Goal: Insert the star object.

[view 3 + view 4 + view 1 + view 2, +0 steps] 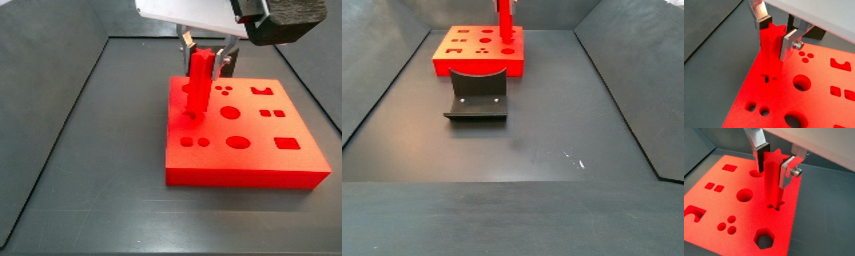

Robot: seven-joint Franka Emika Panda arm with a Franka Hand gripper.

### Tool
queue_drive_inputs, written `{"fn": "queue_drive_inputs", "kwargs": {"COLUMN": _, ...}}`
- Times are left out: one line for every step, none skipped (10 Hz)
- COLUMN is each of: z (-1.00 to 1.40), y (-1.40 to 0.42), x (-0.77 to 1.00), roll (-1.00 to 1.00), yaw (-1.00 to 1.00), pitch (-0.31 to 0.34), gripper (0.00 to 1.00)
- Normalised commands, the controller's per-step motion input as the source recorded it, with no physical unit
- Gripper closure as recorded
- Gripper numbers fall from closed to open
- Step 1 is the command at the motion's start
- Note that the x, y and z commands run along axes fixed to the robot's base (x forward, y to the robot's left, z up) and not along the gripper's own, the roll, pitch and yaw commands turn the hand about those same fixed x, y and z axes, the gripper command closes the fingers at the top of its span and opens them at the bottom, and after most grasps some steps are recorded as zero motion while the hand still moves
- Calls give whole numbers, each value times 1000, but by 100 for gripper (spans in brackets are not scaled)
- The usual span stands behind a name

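The star object [769,52] is a tall red ridged peg, standing upright on the large flat red block [824,75]. Its lower end sits at a star-shaped hole near the block's edge; how deep it goes I cannot tell. My gripper [775,35] is shut on the peg's upper end, one finger on each side. Both wrist views show this: the gripper [775,167], the peg [772,190], the block [757,214]. In a side view the peg [198,88] stands near the block's [247,173] far left corner under the gripper [207,50]. Another side view shows the peg [505,20] on the block [476,68].
The block has several other shaped holes: round, square, hexagonal [764,239]. The dark fixture [477,95] stands on the floor right in front of the block. Dark sloping walls [376,100] close in the grey floor on both sides.
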Motion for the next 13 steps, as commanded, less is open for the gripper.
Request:
{"fn": "queue_drive_inputs", "kwargs": {"z": -63, "y": 0, "x": -86, "roll": 1, "yaw": -14, "pitch": -100, "gripper": 100}}
{"fn": "queue_drive_inputs", "kwargs": {"z": -80, "y": 0, "x": -29, "roll": 0, "yaw": -6, "pitch": -100, "gripper": 100}}
{"fn": "queue_drive_inputs", "kwargs": {"z": -129, "y": 0, "x": -9, "roll": 7, "yaw": 0, "pitch": -110, "gripper": 100}}
{"fn": "queue_drive_inputs", "kwargs": {"z": -171, "y": -43, "x": 0, "roll": 10, "yaw": 0, "pitch": -111, "gripper": 100}}
{"fn": "queue_drive_inputs", "kwargs": {"z": -323, "y": -49, "x": 0, "roll": 7, "yaw": 0, "pitch": -147, "gripper": 100}}
{"fn": "queue_drive_inputs", "kwargs": {"z": -374, "y": -74, "x": 0, "roll": 0, "yaw": -17, "pitch": -186, "gripper": 100}}
{"fn": "queue_drive_inputs", "kwargs": {"z": -357, "y": -43, "x": 0, "roll": 29, "yaw": -20, "pitch": -164, "gripper": 100}}
{"fn": "queue_drive_inputs", "kwargs": {"z": -231, "y": 0, "x": 0, "roll": 56, "yaw": -74, "pitch": -101, "gripper": 100}}
{"fn": "queue_drive_inputs", "kwargs": {"z": -300, "y": 0, "x": -37, "roll": 110, "yaw": -103, "pitch": -116, "gripper": 100}}
{"fn": "queue_drive_inputs", "kwargs": {"z": -469, "y": -43, "x": -43, "roll": 291, "yaw": -200, "pitch": -76, "gripper": 100}}
{"fn": "queue_drive_inputs", "kwargs": {"z": -503, "y": -49, "x": -111, "roll": 389, "yaw": -306, "pitch": -10, "gripper": 100}}
{"fn": "queue_drive_inputs", "kwargs": {"z": -569, "y": -166, "x": 0, "roll": 360, "yaw": -349, "pitch": 0, "gripper": 100}}
{"fn": "queue_drive_inputs", "kwargs": {"z": -786, "y": -263, "x": 0, "roll": 267, "yaw": -323, "pitch": 0, "gripper": 100}}
